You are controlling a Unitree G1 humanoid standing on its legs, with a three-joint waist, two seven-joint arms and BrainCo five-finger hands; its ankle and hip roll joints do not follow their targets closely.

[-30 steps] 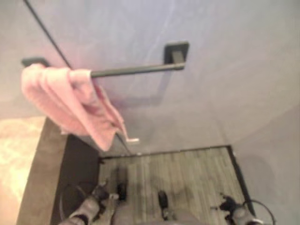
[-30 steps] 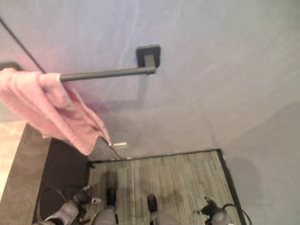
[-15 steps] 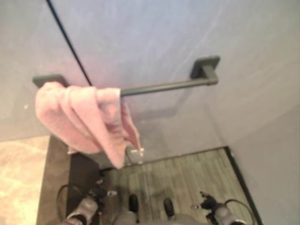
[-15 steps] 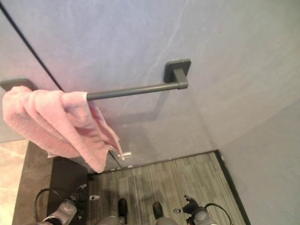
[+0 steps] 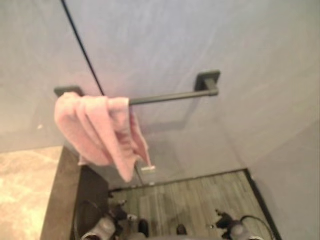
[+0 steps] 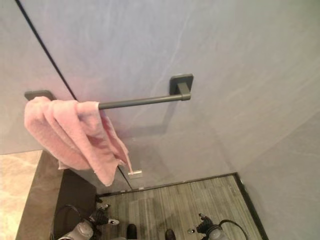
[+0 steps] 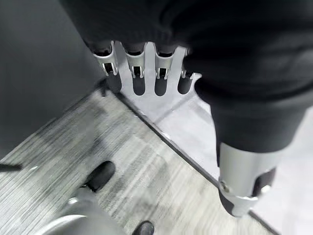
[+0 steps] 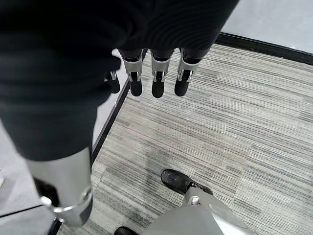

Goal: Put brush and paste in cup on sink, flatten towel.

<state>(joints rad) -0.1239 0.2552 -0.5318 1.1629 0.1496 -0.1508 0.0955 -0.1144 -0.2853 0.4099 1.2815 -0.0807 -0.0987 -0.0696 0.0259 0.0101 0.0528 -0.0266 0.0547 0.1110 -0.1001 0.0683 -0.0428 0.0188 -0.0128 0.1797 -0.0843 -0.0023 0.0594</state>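
My left hand (image 7: 146, 73) and right hand (image 8: 154, 78) hang low with relaxed, empty fingers over grey striped floor (image 8: 234, 112). Above, the bunched pink towel (image 6: 75, 137) drapes the dark wall rail's (image 6: 142, 101) left end beside a beige counter (image 5: 25, 185).

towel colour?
Pink towel, bunched on the dark bar; clearest in the right eye view.

Silver fingers (image 8: 154, 73) (dark tips), ribbed black covers
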